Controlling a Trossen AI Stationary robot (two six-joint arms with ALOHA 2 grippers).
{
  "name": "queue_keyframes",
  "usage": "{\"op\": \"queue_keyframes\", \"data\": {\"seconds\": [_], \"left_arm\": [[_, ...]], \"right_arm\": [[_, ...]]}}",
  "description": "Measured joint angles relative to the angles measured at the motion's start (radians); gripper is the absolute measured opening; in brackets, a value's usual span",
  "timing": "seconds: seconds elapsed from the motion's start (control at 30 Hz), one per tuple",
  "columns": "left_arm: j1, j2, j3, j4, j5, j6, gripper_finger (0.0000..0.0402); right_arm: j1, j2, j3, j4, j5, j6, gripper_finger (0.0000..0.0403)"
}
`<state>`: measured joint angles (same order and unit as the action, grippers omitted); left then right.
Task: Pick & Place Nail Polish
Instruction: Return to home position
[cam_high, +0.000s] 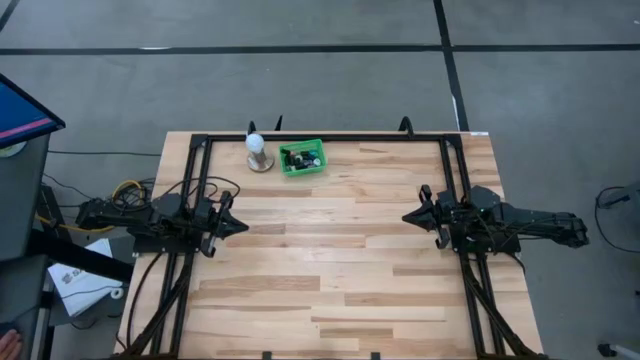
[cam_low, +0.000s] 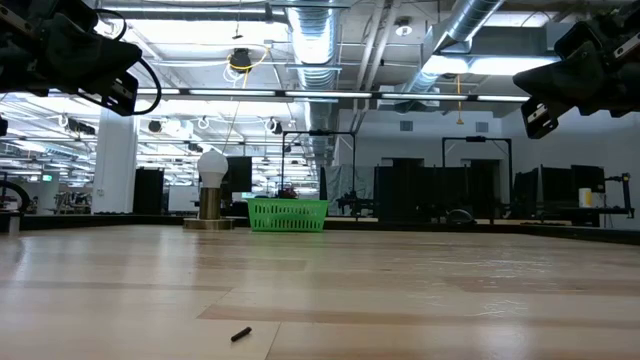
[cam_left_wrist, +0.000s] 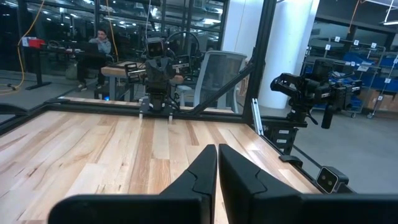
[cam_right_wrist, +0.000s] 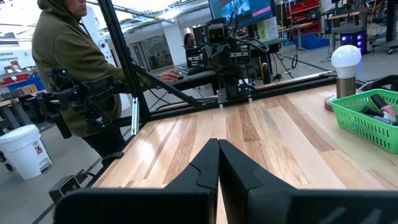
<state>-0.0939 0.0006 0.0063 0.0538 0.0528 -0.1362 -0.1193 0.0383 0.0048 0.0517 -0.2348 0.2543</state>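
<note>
The nail polish bottles (cam_high: 303, 157) lie in a small green basket (cam_high: 318, 165) that stands on the wooden table near its far edge; the right wrist view shows a few dark-capped bottles (cam_right_wrist: 380, 107) over its rim (cam_right_wrist: 360, 121). My left gripper (cam_high: 243, 224) is shut and points level toward the middle from the table's left side, its fingertips (cam_left_wrist: 217, 163) together. My right gripper (cam_high: 407, 216) is shut as well (cam_right_wrist: 218, 157) and faces it from the right side. Both hang above the table, well short of the basket.
A white bulb-shaped thing on a round base (cam_high: 259, 152) stands just left of the basket (cam_low: 288, 214). A small dark bit (cam_low: 240, 334) lies on the table near the front edge. A person (cam_right_wrist: 68, 68) stands beyond the table's left side. A black frame (cam_high: 330, 138) runs along the far edge.
</note>
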Motion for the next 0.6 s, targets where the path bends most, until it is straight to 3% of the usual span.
{"op": "queue_keyframes", "data": {"seconds": [0.6], "left_arm": [[0.0,0.0,0.0,0.0,0.0,0.0,0.0013]], "right_arm": [[0.0,0.0,0.0,0.0,0.0,0.0,0.0]]}}
